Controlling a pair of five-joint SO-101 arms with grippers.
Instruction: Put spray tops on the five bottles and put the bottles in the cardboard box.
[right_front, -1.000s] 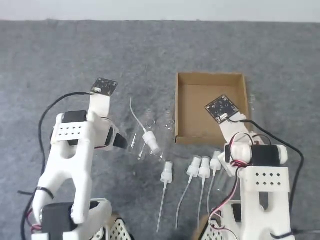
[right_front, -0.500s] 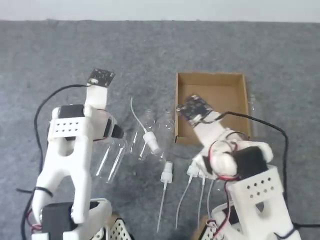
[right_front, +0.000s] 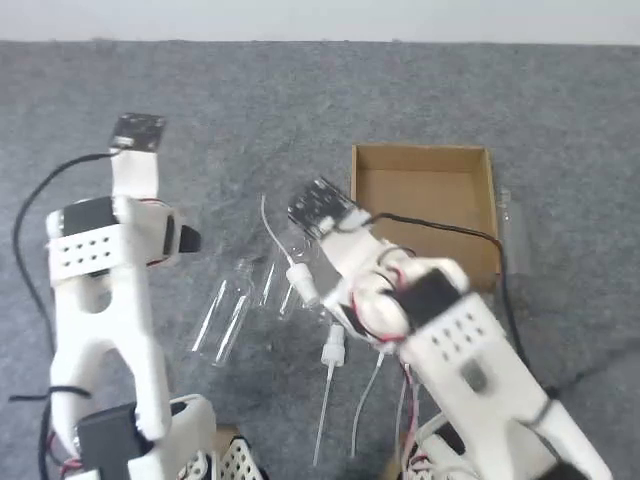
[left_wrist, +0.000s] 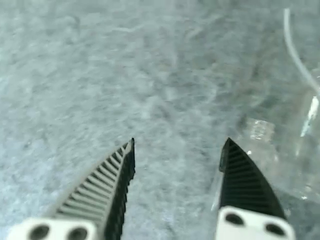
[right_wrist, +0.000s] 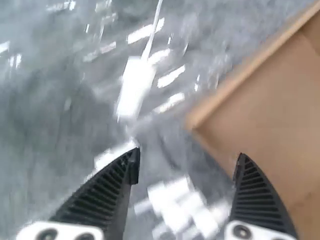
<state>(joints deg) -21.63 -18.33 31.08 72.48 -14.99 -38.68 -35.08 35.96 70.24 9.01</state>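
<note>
Several clear bottles (right_front: 224, 312) lie on the grey mat left of the cardboard box (right_front: 425, 160). One white spray top (right_front: 303, 283) with a long tube rests among them, and others (right_front: 333, 347) lie nearer the arms. My left gripper (left_wrist: 177, 145) is open above bare mat, with a clear bottle (left_wrist: 280, 150) just beyond one finger. Held open too, my right gripper (right_wrist: 188, 156) hangs over the spray tops (right_wrist: 134, 87) beside the box corner (right_wrist: 270, 100). Neither gripper holds anything.
Another clear bottle (right_front: 511, 228) lies against the box's right outer wall. The right arm's body (right_front: 440, 320) stretches across the near middle of the mat. Open grey mat runs along the far side and the far left.
The right arm has swung left from beside the box to over the spray tops and bottles. The left arm has shifted left, away from the bottles.
</note>
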